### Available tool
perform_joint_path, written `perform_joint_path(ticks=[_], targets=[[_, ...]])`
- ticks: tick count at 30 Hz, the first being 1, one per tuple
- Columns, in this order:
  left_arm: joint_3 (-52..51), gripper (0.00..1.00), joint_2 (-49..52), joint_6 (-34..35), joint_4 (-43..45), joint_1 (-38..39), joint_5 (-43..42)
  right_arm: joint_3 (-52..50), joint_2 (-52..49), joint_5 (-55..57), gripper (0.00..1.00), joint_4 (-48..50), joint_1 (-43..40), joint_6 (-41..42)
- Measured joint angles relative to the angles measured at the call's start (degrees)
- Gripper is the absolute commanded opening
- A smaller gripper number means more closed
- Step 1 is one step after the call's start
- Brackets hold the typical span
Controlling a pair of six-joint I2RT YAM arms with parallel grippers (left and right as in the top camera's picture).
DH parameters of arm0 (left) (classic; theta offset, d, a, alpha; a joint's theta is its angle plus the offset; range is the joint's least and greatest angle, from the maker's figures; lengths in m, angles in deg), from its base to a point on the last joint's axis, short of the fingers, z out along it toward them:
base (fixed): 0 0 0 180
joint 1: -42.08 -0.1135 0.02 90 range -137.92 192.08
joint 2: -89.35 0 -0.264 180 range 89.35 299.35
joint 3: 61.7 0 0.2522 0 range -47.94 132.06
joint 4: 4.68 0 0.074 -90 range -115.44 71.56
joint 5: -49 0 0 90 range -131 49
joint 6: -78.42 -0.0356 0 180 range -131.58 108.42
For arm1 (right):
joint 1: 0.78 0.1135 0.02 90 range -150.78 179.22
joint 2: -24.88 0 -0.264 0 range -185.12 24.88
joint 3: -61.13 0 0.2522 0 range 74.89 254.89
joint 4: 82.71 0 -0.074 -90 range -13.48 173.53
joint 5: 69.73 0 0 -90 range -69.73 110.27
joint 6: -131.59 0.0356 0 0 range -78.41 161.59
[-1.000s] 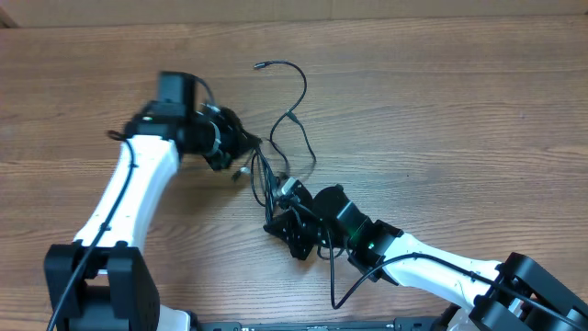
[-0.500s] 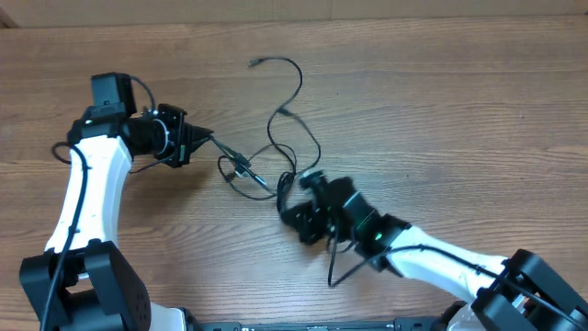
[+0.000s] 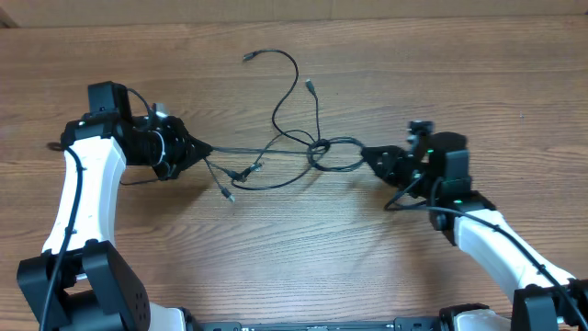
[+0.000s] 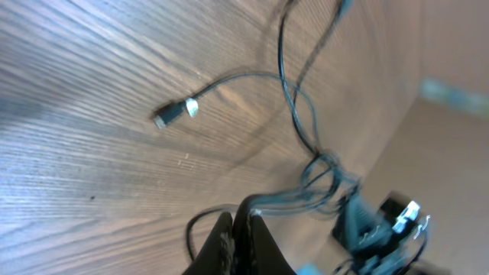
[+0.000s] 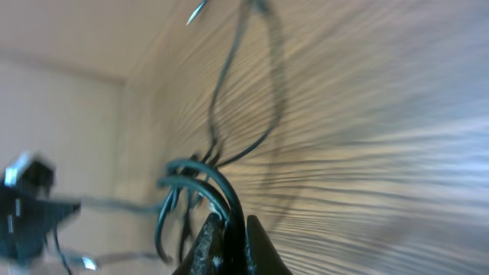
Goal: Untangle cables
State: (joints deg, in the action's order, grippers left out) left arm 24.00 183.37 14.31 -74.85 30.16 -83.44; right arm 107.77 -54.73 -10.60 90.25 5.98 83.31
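Observation:
The thin black cables (image 3: 294,147) are stretched in a line across the table middle, with a knot (image 3: 320,147) near the centre and loose ends with small plugs at the back (image 3: 250,57) and front left (image 3: 228,193). My left gripper (image 3: 195,149) is shut on the cables' left end; the left wrist view shows the cord between its fingers (image 4: 243,225). My right gripper (image 3: 367,153) is shut on the cables' right loops, which the right wrist view shows pinched between its fingers (image 5: 229,221). The cables run taut between both grippers.
The wooden table (image 3: 459,74) carries only the cables and the two arms. A loose plug (image 4: 174,113) lies on the wood in the left wrist view. Thicker black arm wires hang by the right arm (image 3: 404,198).
Both grippers have moved apart, the left to the left and the right far to the right. The tangle has been pulled out from a bunch into a stretched line.

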Motion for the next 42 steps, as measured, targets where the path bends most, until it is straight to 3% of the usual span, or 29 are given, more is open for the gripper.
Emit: perform_joint_path(ticks=[3, 5, 6, 8, 10, 11, 12, 20, 23, 34, 38, 42], targets=[[0.0, 0.04, 0.0, -9.7, -2.6, 1.8, -1.3, 0.0, 0.0, -1.9, 0.04, -0.4, -1.8, 1.0], [0.0, 0.11, 0.0, -14.8, -3.4, 3.4, -2.2, 0.0, 0.0, -3.2, 0.04, -0.4, -1.7, -0.3], [0.0, 0.21, 0.0, -17.5, -3.6, 4.5, -2.6, 0.0, 0.0, -3.9, 0.04, -0.4, -1.4, -1.5], [0.0, 0.50, 0.0, -21.0, -3.2, 7.1, -3.2, 0.0, 0.0, -5.4, 0.04, -0.4, -0.4, -4.0], [0.1, 0.87, 0.0, -23.3, -1.9, 10.3, -3.6, 0.0, 0.0, -6.7, 0.04, -0.4, 0.8, -6.4], [0.1, 0.98, 0.0, -23.9, -0.7, 12.0, -3.7, 0.0, 0.0, -7.3, 0.04, -0.4, 1.4, -7.5], [0.1, 1.00, 0.0, -24.6, 0.7, 13.7, -3.6, 0.0, 0.0, -8.0, 0.04, -0.4, 1.9, -8.6], [0.2, 1.00, 0.0, -23.9, 14.1, 21.2, -0.5, 0.0, 0.0, -13.0, 0.04, -0.5, 3.5, -18.3], [0.3, 1.00, 0.0, -19.4, 18.6, 21.6, 0.1, 0.0, 0.0, -14.7, 0.04, -0.5, 3.5, -21.0], [0.4, 1.00, 1.5, 17.7, 20.5, 25.4, -2.9, 0.0, 0.0, -18.3, 0.04, -0.5, 5.5, -28.2], [0.4, 0.92, 3.6, 28.4, 20.5, 29.4, -4.9, 0.0, 0.0, -17.5, 0.04, -0.5, 8.0, -28.8], [0.4, 0.74, 5.0, 35.6, 20.4, 32.7, -5.1, 0.0, 0.0, -16.2, 0.04, -0.6, 10.4, -29.2]])
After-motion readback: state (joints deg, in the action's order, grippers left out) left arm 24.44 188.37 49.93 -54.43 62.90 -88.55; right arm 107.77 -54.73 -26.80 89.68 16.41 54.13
